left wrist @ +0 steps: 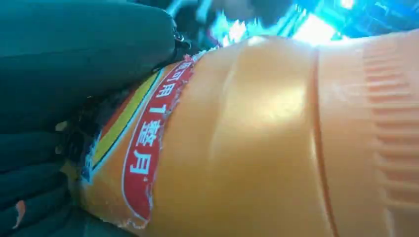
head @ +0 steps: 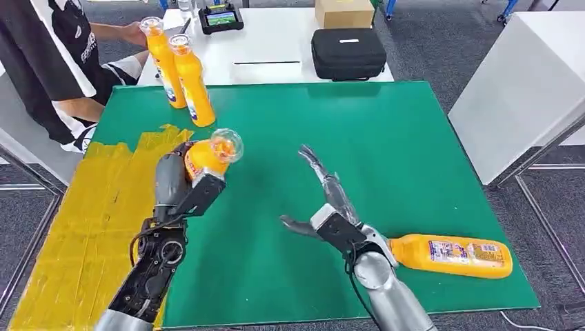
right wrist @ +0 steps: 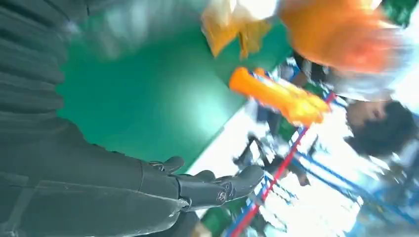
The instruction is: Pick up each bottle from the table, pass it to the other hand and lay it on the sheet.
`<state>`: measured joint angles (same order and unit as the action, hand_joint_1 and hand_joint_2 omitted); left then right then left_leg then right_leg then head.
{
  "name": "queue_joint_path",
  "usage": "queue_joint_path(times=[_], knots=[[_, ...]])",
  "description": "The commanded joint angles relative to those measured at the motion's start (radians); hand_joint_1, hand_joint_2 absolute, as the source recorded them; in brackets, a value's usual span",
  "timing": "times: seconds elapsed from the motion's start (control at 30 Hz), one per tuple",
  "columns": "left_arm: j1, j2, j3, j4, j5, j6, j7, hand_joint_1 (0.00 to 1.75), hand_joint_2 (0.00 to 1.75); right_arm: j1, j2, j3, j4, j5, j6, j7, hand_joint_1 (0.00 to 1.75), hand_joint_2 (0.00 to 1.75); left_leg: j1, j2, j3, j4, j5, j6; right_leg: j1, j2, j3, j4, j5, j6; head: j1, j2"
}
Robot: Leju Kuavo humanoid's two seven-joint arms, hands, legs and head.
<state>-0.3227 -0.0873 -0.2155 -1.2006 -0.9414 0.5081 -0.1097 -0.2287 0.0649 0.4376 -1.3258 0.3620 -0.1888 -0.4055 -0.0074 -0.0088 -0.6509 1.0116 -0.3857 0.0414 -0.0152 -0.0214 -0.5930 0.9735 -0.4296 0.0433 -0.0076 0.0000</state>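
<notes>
My left hand (head: 181, 185) grips an orange bottle (head: 210, 156) above the green mat, its clear cap pointing upward. The left wrist view is close on that bottle (left wrist: 257, 143) and its red label, held by dark fingers (left wrist: 34, 163). My right hand (head: 330, 200) is open at mid-table, fingers spread, apart from the held bottle; its fingers (right wrist: 212, 185) hold nothing. Another orange bottle (head: 452, 255) lies on its side near the front right. Two more bottles (head: 183, 76) stand upright at the back left. The yellow sheet (head: 83, 227) covers the left side.
A person (head: 62, 62) sits at the back left with a hand by the standing bottles. Behind the green mat (head: 386, 138) a white table carries a black case (head: 348, 52), a cardboard box (head: 343, 12) and a controller (head: 221, 17). Another white table (head: 524, 83) stands at right.
</notes>
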Motion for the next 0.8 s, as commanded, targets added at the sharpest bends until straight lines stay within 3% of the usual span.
queue_joint_path(times=[0.03,0.1,0.17,0.3,0.33,0.63,0.67,0.7,0.73,0.8], knots=[[-0.131,0.065,-0.023,0.315,-0.433,-0.173,0.246,1.75,1.75,0.096,-0.051,-0.092,-0.219,0.034,-0.042,-0.003,0.0,1.75,0.001,-0.001,0.004,0.0,-0.001,-0.002,0.001,0.0,0.005,-0.001,-0.002,-0.002,-0.001,0.0],[-0.159,0.06,-0.02,0.387,-0.464,-0.231,0.244,1.75,1.75,0.1,-0.056,-0.112,-0.234,0.052,-0.058,-0.002,0.0,1.75,0.0,-0.003,0.003,-0.001,0.0,-0.002,0.0,-0.002,0.004,-0.001,-0.001,-0.001,0.0,0.0],[-0.171,0.053,-0.008,0.424,-0.476,-0.21,0.237,1.75,1.75,0.097,-0.056,-0.123,-0.235,0.058,-0.053,-0.002,0.0,1.75,0.001,-0.003,0.008,-0.001,-0.002,-0.004,0.001,-0.002,0.009,-0.001,-0.003,-0.003,-0.001,0.0],[-0.171,0.053,-0.008,0.424,-0.476,-0.21,0.237,1.75,1.75,0.097,-0.056,-0.123,-0.235,0.058,-0.053,-0.002,0.0,1.75,0.001,0.001,0.003,0.0,-0.001,-0.002,0.001,0.001,0.003,-0.001,-0.001,-0.002,-0.001,0.0],[-0.173,0.051,-0.008,0.423,-0.476,-0.212,0.237,1.75,1.75,0.097,-0.052,-0.12,-0.234,0.058,-0.053,-0.002,0.0,1.75,0.002,0.001,0.009,0.001,-0.004,-0.004,0.001,0.002,0.01,-0.001,-0.004,-0.003,0.0,0.0],[-0.275,0.043,-0.025,0.693,-0.629,-0.436,0.327,1.75,1.75,0.123,-0.045,-0.189,-0.315,0.161,-0.106,0.041,0.0,1.75,0.001,0.0,0.004,0.0,-0.001,-0.002,0.001,0.001,0.004,-0.001,-0.001,-0.002,-0.001,0.0],[-0.279,0.044,-0.022,0.71,-0.629,-0.432,0.336,1.4,1.75,0.126,-0.044,-0.195,-0.322,0.17,-0.103,0.046,0.0,1.75,0.001,0.0,0.006,0.001,-0.002,-0.003,0.001,0.0,0.007,0.0,-0.002,-0.003,-0.001,0.0],[-0.281,0.046,-0.025,0.719,-0.629,-0.423,0.35,0.14,1.75,0.128,-0.042,-0.2,-0.327,0.177,-0.101,0.049,0.0,1.75,0.001,0.001,0.009,0.0,-0.003,-0.004,0.001,0.002,0.01,-0.001,-0.003,-0.003,0.0,0.0],[-0.279,0.046,-0.024,0.719,-0.629,-0.403,0.383,0.0,1.75,0.132,-0.039,-0.206,-0.331,0.183,-0.102,0.051,0.0,1.75,0.0,0.001,0.005,-0.001,0.0,-0.002,0.0,0.001,0.005,-0.001,0.0,-0.002,-0.001,0.0],[-0.279,0.046,-0.024,0.719,-0.629,-0.403,0.383,0.0,1.75,0.132,-0.039,-0.206,-0.331,0.183,-0.102,0.051,0.0,1.75,0.0,0.001,0.009,-0.001,-0.001,-0.002,0.0,0.002,0.009,-0.001,-0.001,-0.002,-0.001,0.0]])
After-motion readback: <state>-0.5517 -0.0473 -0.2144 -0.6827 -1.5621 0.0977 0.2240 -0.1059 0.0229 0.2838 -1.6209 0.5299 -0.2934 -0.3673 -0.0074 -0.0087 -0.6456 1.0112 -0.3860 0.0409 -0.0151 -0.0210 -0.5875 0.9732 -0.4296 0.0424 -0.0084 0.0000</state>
